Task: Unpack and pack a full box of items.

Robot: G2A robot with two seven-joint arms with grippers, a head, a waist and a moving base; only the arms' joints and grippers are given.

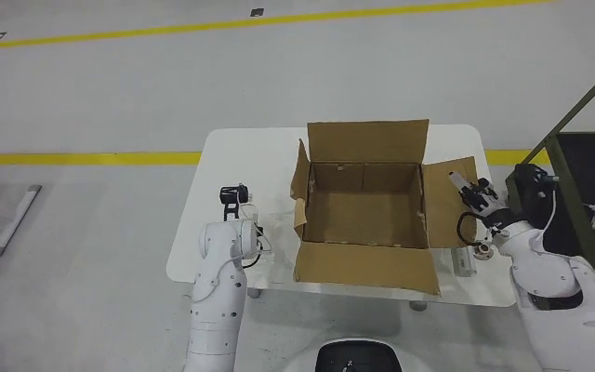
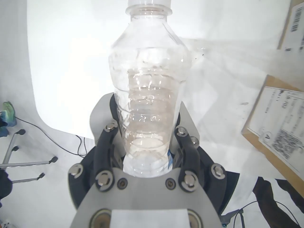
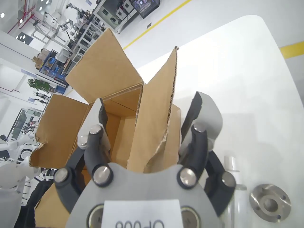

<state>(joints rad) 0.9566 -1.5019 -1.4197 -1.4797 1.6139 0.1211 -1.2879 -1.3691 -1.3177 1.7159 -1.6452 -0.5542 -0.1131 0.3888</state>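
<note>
Gripping bottle (image 2: pixel 147 72), cap cropped: left end effector (image 2: pixel 146 111); right end effector (image 3: pixel 150 102) spread above flap (image 3: pixel 158 119).

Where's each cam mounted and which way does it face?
Top view: above the arms, looking down at the table and open cardboard box; both arms show.
Left wrist view: on the left wrist, looking along the left end effector, shut on a clear bottle, over the table.
Right wrist view: on the right wrist, looking past the open right end effector at the box's side flap.
Shared: all three show box and table.
</note>
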